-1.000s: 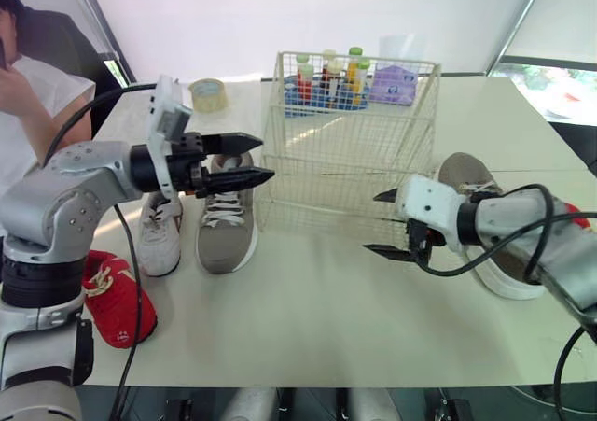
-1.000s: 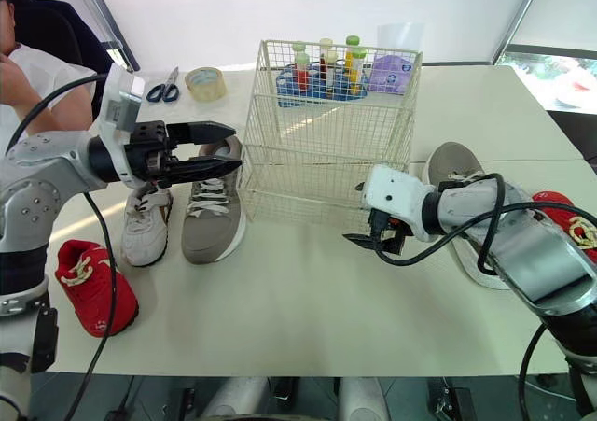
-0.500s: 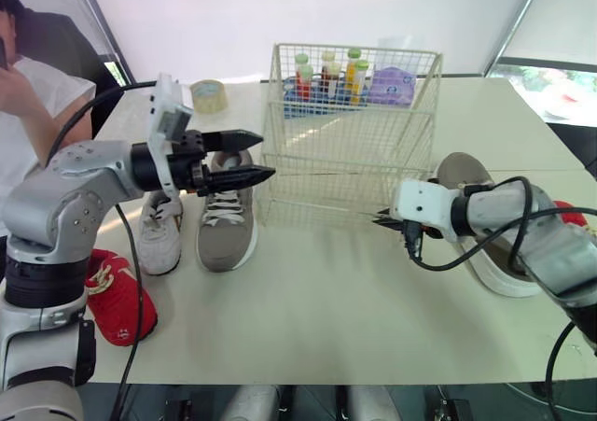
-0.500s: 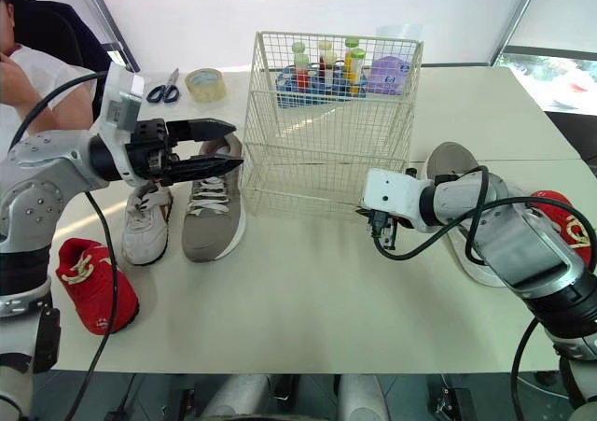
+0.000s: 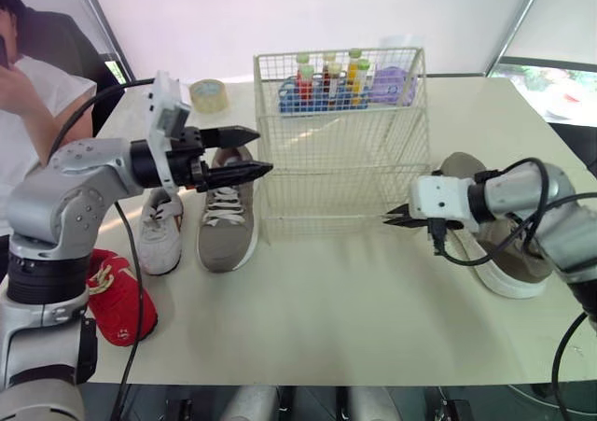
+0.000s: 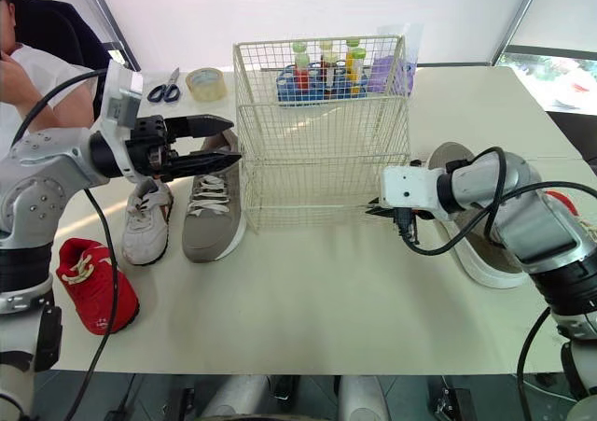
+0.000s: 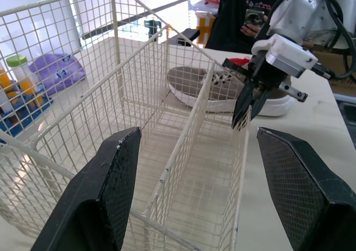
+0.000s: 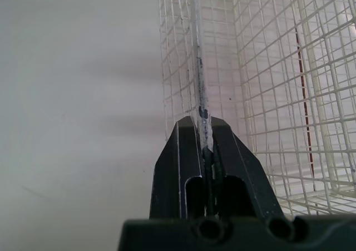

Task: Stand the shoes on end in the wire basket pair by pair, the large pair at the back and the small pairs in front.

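The white wire basket (image 5: 340, 141) stands mid-table with a wire divider (image 7: 189, 145) inside and no shoes in it. My right gripper (image 5: 396, 217) is shut on a wire at the basket's lower front-right edge (image 8: 200, 95). My left gripper (image 5: 252, 155) hovers open just left of the basket, above a large grey shoe (image 5: 224, 230). A small white shoe (image 5: 160, 239) lies beside that one, and a small red shoe (image 5: 117, 300) lies near the front left edge. The other large grey shoe (image 5: 499, 253) lies under my right arm, with a red shoe (image 6: 564, 202) to the right of it.
Behind the basket stand a blue rack of bottles (image 5: 326, 90) and a purple pack (image 5: 387, 85). A tape roll (image 5: 207, 94) and scissors (image 6: 166, 90) lie at the back left. A person (image 5: 28, 94) sits at the table's left end.
My right gripper went from open to shut on the basket's lower edge wire and drew back to the right. The basket turned and shifted a little left. The left arm barely moved.
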`<state>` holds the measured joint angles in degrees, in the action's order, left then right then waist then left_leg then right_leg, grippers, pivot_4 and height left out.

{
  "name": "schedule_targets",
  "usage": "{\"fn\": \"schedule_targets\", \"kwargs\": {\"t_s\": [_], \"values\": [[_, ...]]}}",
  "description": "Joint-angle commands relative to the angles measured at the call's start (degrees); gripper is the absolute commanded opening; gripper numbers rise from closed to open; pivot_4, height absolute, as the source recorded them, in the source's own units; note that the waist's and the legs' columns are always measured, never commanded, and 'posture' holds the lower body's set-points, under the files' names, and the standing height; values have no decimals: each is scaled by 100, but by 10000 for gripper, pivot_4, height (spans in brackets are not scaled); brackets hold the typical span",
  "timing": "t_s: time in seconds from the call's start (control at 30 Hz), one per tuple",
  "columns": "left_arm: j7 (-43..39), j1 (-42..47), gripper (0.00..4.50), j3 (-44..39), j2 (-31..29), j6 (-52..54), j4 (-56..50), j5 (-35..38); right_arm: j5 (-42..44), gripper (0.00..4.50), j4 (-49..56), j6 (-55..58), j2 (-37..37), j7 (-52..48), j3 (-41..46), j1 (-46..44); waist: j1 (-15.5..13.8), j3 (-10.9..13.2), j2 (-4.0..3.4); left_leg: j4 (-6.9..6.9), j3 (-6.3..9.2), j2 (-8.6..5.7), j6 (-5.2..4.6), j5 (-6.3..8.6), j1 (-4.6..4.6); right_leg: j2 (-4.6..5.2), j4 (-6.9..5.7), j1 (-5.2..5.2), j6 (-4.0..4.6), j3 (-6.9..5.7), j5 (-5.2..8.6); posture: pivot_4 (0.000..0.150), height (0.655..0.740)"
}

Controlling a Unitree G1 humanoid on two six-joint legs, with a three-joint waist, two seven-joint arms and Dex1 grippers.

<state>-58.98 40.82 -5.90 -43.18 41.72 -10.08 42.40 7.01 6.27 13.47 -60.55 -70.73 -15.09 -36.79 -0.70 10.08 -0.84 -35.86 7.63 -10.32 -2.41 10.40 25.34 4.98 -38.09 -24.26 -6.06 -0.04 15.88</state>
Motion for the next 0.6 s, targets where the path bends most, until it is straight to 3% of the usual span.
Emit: {"fn": "schedule_targets", "kwargs": {"t_s": [0.03,0.6], "values": [[9,94,33998,-103,-6,-118,-93,-10,-166,101,-143,-141,109,-35,181,-368,1,0,0,0,0,0,1,-1,0,0,0,0,0,0,0,1500,7400],[153,-3,33998,-178,33,-108,-222,-8,-18,101,625,1476,612,92,189,-271,11,0,0,-1,1,0,-2,2,0,-1,-8,-7,0,1,0,1500,7400]]}}
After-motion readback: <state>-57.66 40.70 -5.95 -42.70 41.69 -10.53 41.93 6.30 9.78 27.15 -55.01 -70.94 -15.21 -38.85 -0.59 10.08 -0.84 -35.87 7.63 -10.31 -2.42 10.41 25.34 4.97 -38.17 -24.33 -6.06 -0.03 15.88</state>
